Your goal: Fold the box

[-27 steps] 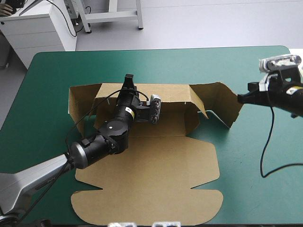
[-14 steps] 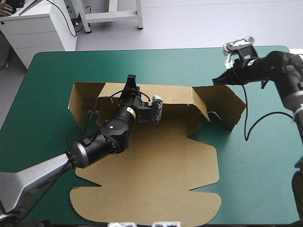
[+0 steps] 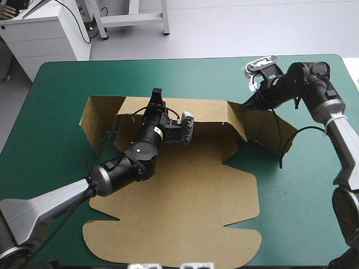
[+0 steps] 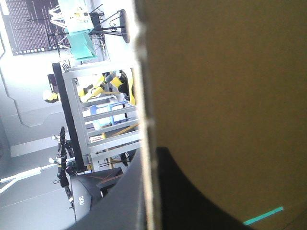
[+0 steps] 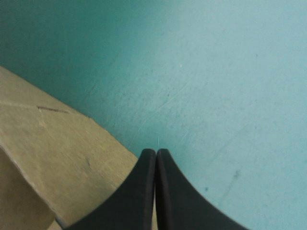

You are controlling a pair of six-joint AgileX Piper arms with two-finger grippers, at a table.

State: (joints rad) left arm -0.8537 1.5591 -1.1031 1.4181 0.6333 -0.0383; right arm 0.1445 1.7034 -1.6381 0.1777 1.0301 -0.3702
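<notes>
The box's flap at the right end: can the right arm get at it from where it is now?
Probably yes: the right tool, shut, sits at the flap's far edge, with only bare teal-green cover around it and nothing in between.

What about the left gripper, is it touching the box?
Touching. The left wrist view shows the left gripper shut on the box, its wall's edge between the black fingers.

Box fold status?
Early. Done: back wall of the box stands raised. In hand: left hand pinches that wall's top edge; right hand, shut, is at the upper corner of the right side flap. Left: front panel lies flat; nothing looks tucked.
</notes>
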